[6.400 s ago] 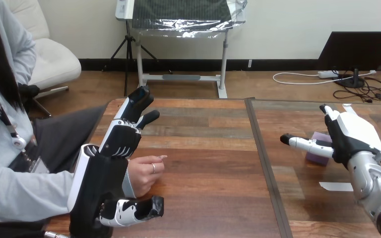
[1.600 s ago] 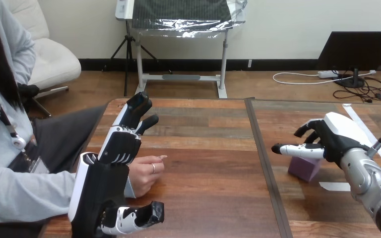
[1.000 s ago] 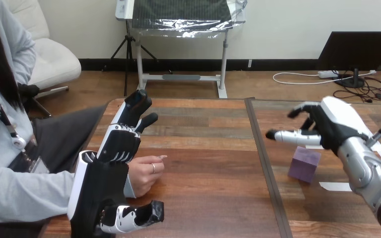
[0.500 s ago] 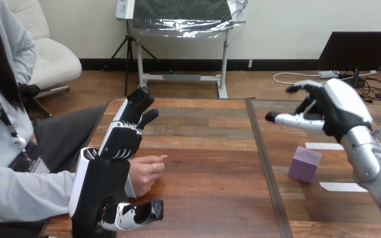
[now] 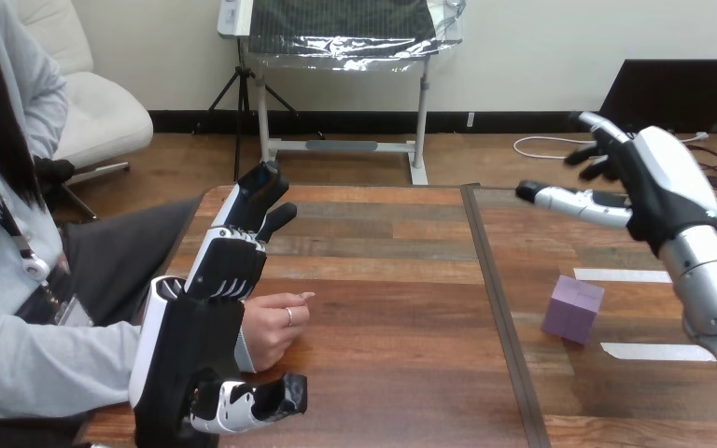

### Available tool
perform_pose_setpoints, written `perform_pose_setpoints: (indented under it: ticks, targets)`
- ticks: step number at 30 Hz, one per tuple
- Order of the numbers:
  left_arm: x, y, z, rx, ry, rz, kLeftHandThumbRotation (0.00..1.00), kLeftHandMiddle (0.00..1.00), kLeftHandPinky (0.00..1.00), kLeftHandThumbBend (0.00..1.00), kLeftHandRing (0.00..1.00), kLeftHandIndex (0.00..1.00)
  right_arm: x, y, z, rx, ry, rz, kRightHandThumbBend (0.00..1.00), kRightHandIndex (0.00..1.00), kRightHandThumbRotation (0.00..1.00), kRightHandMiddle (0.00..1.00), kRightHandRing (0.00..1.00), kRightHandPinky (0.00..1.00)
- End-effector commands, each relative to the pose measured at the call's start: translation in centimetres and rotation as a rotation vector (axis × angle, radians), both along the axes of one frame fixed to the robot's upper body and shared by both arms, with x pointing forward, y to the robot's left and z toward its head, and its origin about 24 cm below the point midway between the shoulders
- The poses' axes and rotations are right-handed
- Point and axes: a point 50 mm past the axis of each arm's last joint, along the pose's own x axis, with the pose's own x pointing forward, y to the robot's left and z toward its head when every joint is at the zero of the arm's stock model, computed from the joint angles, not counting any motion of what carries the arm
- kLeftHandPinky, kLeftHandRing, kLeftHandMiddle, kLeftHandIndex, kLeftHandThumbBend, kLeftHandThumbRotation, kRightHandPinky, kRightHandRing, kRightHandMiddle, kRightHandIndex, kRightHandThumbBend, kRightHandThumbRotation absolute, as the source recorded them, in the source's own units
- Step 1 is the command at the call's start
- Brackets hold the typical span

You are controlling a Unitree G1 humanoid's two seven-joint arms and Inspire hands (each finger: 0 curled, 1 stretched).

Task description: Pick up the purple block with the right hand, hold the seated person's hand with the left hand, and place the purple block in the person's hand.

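Two changes show on the right side against six seconds ago. The right hand (image 5: 665, 185) then lay low over the purple block (image 5: 574, 309). Now it hangs high, at about 1 o'clock from the block and well apart from it, above the far part of the tabletop (image 5: 387, 313). Its fingers are spread and loosely bent and its thumb points toward 9 o'clock, with nothing in its grasp. The block stands alone on the wood at the robot's 3 o'clock side, a little nearer and further left than six seconds ago.

The left side matches the earlier pictures. The left hand (image 5: 226, 269) stands on edge at 8 o'clock, fingers straight toward 12 and thumb stretched out low, so it is open. The person's hand (image 5: 273, 329) rests loosely curled on the wood just beside its palm, between fingers and thumb. I cannot tell whether they touch.

The block sits just right of the seam (image 5: 502, 322) that runs from 12 to 6, between two strips of white tape: one (image 5: 622, 275) just beyond it and one (image 5: 658, 352) at its 4 o'clock. From the seam toward 9 o'clock a broad stretch of bare wood lies between the block and the person's hand.
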Motion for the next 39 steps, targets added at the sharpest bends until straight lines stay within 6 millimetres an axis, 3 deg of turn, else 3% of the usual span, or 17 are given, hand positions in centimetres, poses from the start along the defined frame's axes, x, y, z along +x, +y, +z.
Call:
perform_pose_setpoints:
  ticks: [1, 18, 39]
  targets:
    - [1.1, -0.2, 1.0, 0.001, -0.053, -0.014, 0.63, 0.96, 0.9, 1.0, 0.95, 0.93, 0.6, -0.3, 2.3, 0.032, -0.096, 0.005, 1.0, 0.99, 0.79, 0.99, 1.0, 0.98]
    - [1.1, -0.4, 1.0, 0.001, -0.056, -0.014, 0.64, 0.96, 0.9, 1.0, 0.95, 0.93, 0.7, -0.7, 1.9, 0.027, -0.06, -0.026, 1.0, 1.0, 0.78, 1.0, 1.0, 1.0]
    - [0.9, -0.3, 1.1, 0.005, -0.063, -0.011, 0.66, 0.96, 0.91, 1.0, 0.95, 0.94, 0.6, -1.2, 0.0, -0.036, 0.104, -0.103, 1.0, 1.0, 0.75, 1.0, 1.0, 1.0]
